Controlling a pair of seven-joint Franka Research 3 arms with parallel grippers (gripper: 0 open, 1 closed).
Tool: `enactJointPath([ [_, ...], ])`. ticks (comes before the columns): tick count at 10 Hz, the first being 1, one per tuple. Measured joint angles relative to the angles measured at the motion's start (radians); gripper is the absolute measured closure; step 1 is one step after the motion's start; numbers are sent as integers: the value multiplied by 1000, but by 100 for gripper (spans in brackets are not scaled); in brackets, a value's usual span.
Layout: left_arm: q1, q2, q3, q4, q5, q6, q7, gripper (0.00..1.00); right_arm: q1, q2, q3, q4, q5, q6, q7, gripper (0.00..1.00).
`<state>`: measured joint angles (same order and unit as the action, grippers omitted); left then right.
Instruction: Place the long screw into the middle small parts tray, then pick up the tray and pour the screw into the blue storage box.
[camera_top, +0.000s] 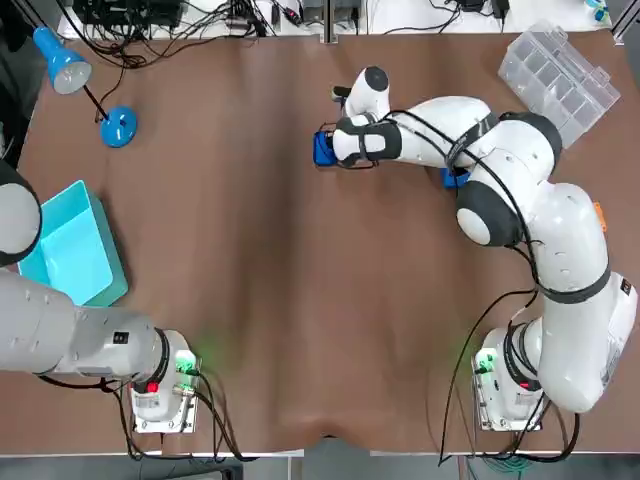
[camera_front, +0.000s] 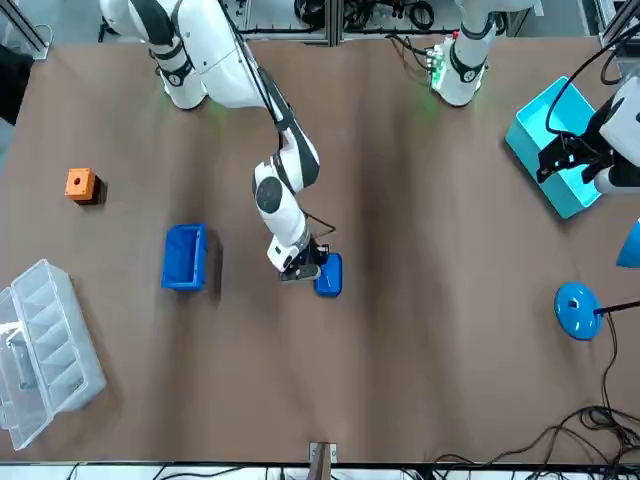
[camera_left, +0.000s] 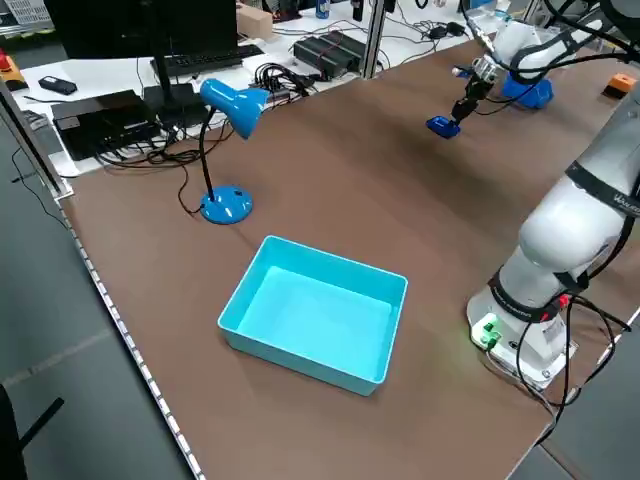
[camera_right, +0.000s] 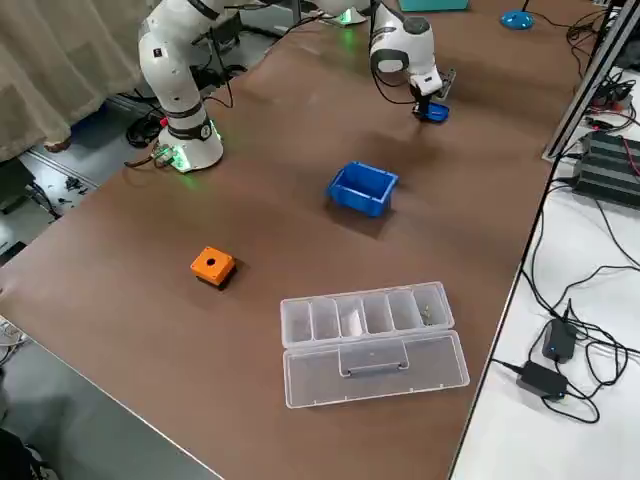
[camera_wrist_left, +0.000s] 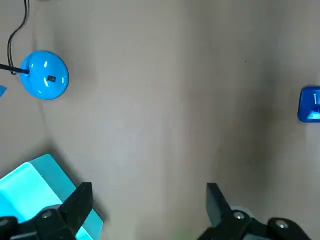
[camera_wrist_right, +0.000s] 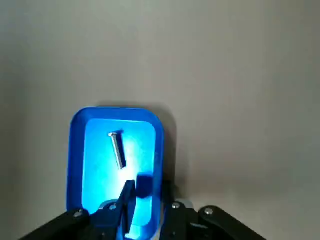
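A small blue parts tray (camera_wrist_right: 100, 150) holds the long silver screw (camera_wrist_right: 117, 149), which lies loose on its floor. My right gripper (camera_wrist_right: 145, 192) is shut on the tray's near rim, one finger inside and one outside. The top view has that tray (camera_top: 322, 148) at the far middle of the table, low over the surface or on it. A deeper blue bin (camera_front: 184, 257) stands apart from the tray, toward my right. A light-blue open box (camera_top: 70, 245) sits at the left edge. There my left gripper (camera_wrist_left: 147, 197) hovers open and holds nothing.
A clear compartment case (camera_top: 555, 72) lies at the far right corner, and an orange cube (camera_front: 80, 184) sits nearer the right edge. A blue desk lamp (camera_top: 118, 126) stands at the far left. Cables run along the back edge.
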<state>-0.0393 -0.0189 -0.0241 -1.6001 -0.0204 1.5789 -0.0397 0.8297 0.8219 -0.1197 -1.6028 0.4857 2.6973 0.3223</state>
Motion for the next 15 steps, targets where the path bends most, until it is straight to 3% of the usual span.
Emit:
enactJointPath([
  [4, 0, 2, 0, 1, 0, 0, 0, 0, 4, 3, -1, 0, 0, 8, 2, 71],
  [7, -1, 17, -1, 22, 0, 0, 0, 0, 4, 5, -1, 0, 0, 8, 3, 78],
  [9, -3, 24, -1, 27, 0, 0, 0, 0, 3, 3, -3, 3, 2, 14, 5, 94],
  [15, -4, 25, -1, 29, 0, 0, 0, 0, -14, 0, -10, 31, 17, 2, 9, 96],
])
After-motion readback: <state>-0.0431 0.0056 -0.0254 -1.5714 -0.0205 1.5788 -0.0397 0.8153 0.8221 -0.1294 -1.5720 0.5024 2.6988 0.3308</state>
